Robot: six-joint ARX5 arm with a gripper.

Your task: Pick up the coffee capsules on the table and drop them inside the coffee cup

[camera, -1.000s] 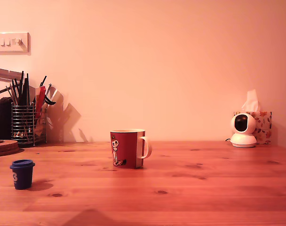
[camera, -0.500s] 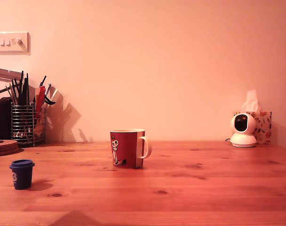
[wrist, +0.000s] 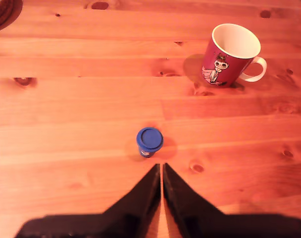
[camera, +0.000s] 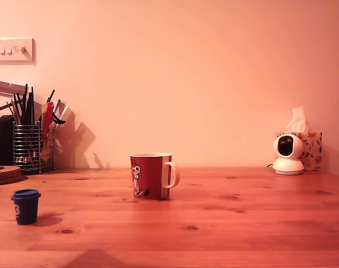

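Blue capsule (camera: 25,206) upright on the table (camera: 225,223), wide flat rim up, white mark on its side, well apart from the mug (camera: 151,176) toward the exterior view's left and nearer the camera. Seen from the wrist (wrist: 149,140) as a round blue disc with a small shadow beside it, untouched, just beyond the gripper (wrist: 159,167) tips. Black fingers (wrist: 140,196) pressed almost together, only a thin slit between them, nothing pinched. Mug (wrist: 230,55) red with a white handle, white inside and a cartoon figure on its side, standing upright and open-mouthed; no capsule visible in the part of the inside that shows. Behind the mug toward the exterior view's left, against the wall, a wire holder (camera: 28,146) full of dark utensils, with a light switch (camera: 13,50) above. Behind the mug toward the exterior view's right, a small white camera (camera: 287,154) with a tissue box (camera: 310,148) just behind it.
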